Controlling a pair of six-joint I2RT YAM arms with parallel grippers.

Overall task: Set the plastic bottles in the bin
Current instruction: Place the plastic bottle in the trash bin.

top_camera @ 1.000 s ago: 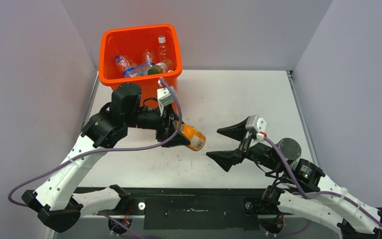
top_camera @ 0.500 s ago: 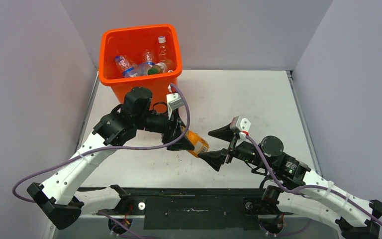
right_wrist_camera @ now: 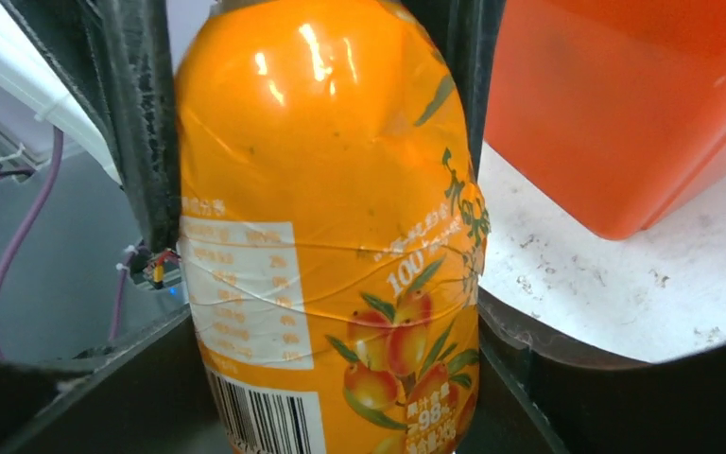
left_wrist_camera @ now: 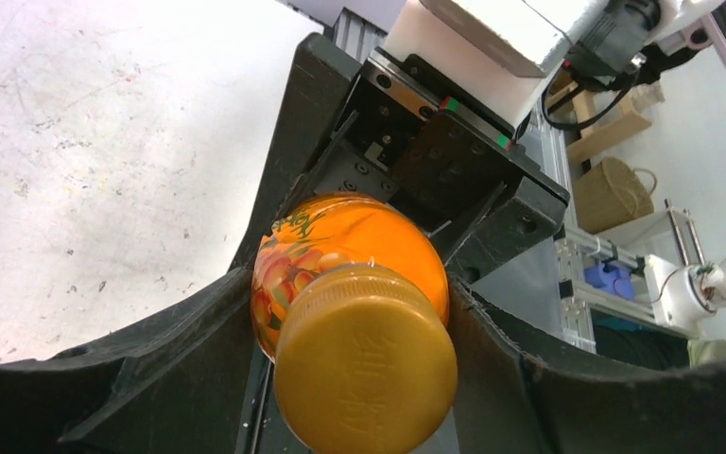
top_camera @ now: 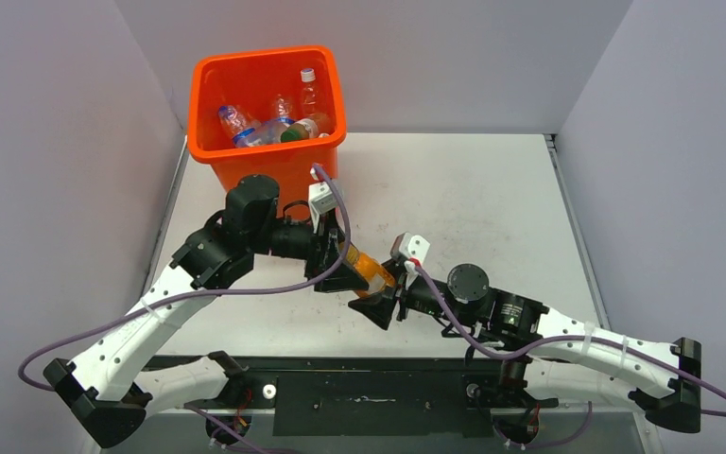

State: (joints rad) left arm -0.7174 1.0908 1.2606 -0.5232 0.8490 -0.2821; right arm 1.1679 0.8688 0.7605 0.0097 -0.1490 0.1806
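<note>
Two claws are clamped on one squat orange bottle (top_camera: 371, 270) out in the middle of the table (top_camera: 473, 189), a little to the near side of the bin (top_camera: 265, 53). The left gripper (top_camera: 348, 269) pinches it at the cap end. Seen from that wrist, the orange screw cap points back towards the arm, with a black finger pressed against the body on either side. The right gripper (top_camera: 385, 289) comes in from the opposite direction and has the bottom end. Its own camera shows the label, with little fruits and a barcode, filling the gap and both fingers snug against the plastic. The bottle lies slanted between the two arms and looks to be held off the tabletop. It is close to the bin's front wall but not touching it.

Several bottles (top_camera: 246, 128) already lie in a heap inside the bin, which stands at the far left corner of the table. Most are clear, some with blue labels, and one with a white cap leans in the far corner.
</note>
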